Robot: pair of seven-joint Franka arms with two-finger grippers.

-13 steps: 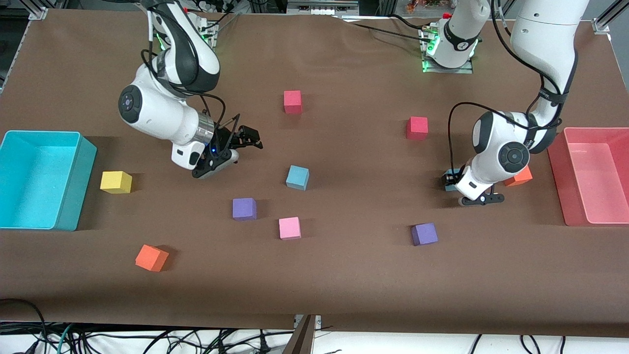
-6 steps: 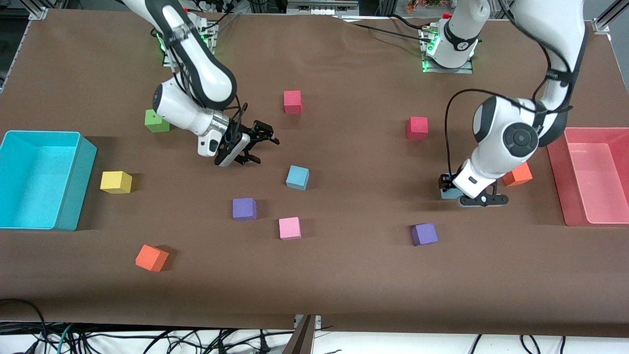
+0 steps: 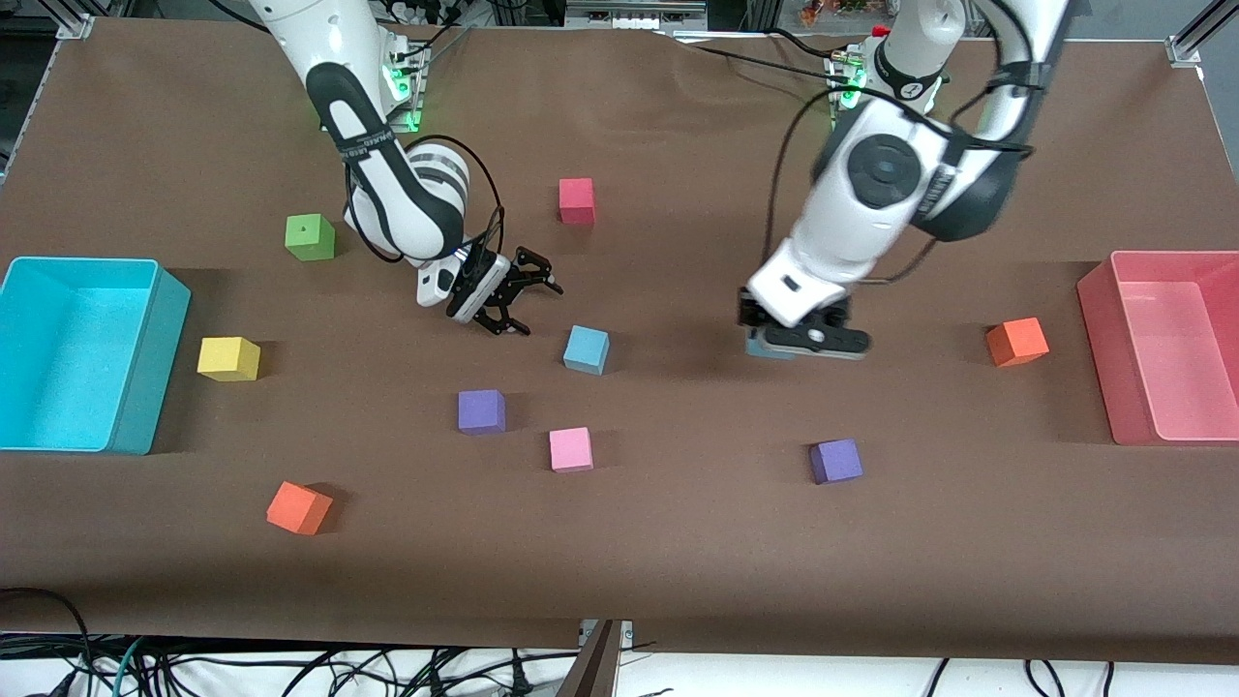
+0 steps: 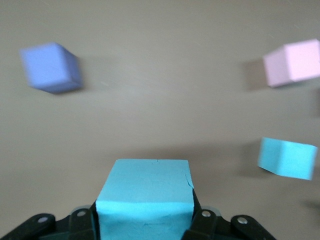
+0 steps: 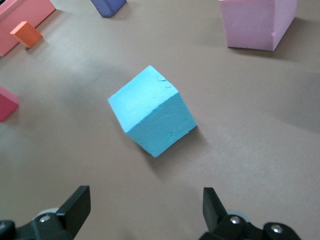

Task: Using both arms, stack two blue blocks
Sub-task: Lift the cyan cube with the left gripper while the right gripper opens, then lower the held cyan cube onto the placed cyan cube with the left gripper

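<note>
Front view: the left arm's tool (image 3: 806, 341) hangs over the brown counter (image 3: 678, 542) between a small light sky-blue foam cube lying free (image 3: 587, 348) and an orange foam cube (image 3: 1016, 342), clamped on the second light sky-blue foam cube (image 3: 767, 348), only a sliver of it visible under the wrist. The right arm's tool (image 3: 528, 295) hovers over the counter just beside the free blue cube, toward the right arm's end, fingers spread wide, empty. A purple foam cube (image 3: 481, 410) and a pink foam cube (image 3: 570, 449) lie nearer the camera than the free blue cube.

Left wrist view: the carried blue cube (image 4: 145, 199) sits squarely between the fingers; the free blue cube (image 4: 287, 157) lies well apart.

Right wrist view: the free blue cube (image 5: 152, 110) lies on the counter ahead of the open fingers (image 5: 76, 205), not yet between them.

Progress, judged: one cube picked up and in transit; the right arm's grasp or steadying, alignment above the free cube, and release are left.
</note>
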